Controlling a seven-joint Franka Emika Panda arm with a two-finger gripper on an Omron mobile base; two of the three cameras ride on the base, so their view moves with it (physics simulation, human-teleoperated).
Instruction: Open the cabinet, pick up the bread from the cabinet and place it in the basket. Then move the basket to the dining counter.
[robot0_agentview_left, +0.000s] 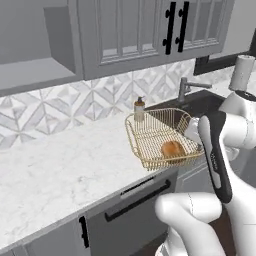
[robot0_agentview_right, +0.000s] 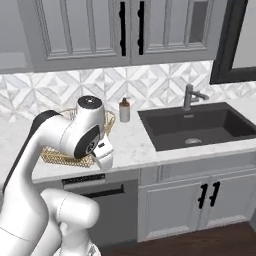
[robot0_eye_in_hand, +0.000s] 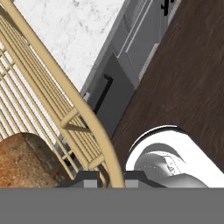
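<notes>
The gold wire basket (robot0_agentview_left: 150, 134) is held up above the front edge of the marble worktop, left of the sink. The round golden-brown bread (robot0_agentview_left: 172, 149) lies inside it, near the right side. My gripper (robot0_eye_in_hand: 109, 177) is shut on the basket's rolled rim (robot0_eye_in_hand: 83, 111), with the bread (robot0_eye_in_hand: 26, 159) just inside that rim. From the right base view my arm covers most of the basket (robot0_agentview_right: 52, 157), and the gripper (robot0_agentview_right: 98, 160) sits at its near side. The glass-paned cabinet (robot0_agentview_left: 202, 22) hangs above with its door shut. The dining counter is out of view.
A soap bottle (robot0_agentview_left: 139, 109) stands behind the basket by the tiled backsplash. The dark sink (robot0_agentview_right: 200, 125) and faucet (robot0_agentview_right: 190, 97) lie to the right. A paper towel roll (robot0_agentview_left: 242, 72) stands at the far right. Below the worktop edge are drawer fronts (robot0_agentview_left: 135, 197) and dark wood floor.
</notes>
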